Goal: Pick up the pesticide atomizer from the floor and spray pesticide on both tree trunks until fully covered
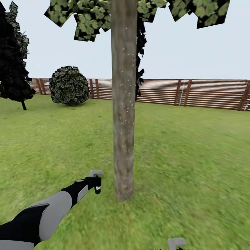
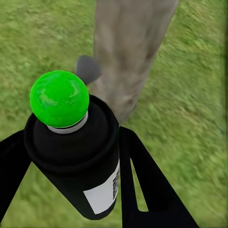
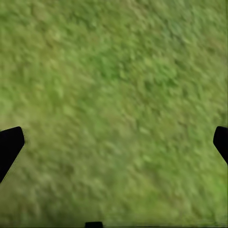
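One grey-brown tree trunk (image 1: 123,104) up close, flecked with many tiny white specks (image 1: 125,104) too small and numerous to count, under one leafy canopy (image 1: 104,15). Further back: one round bush (image 1: 69,85), one dark cypress (image 1: 13,55) at the left, another dark one (image 1: 140,52) partly hidden behind the trunk, and one slatted wooden fence (image 1: 194,92) along the lawn (image 1: 194,166). Nearer in: one black atomizer (image 2: 78,156) with one green cap (image 2: 59,98) and one white label (image 2: 102,192), two arms, two grippers — left gripper (image 1: 96,180), right gripper (image 3: 114,142).
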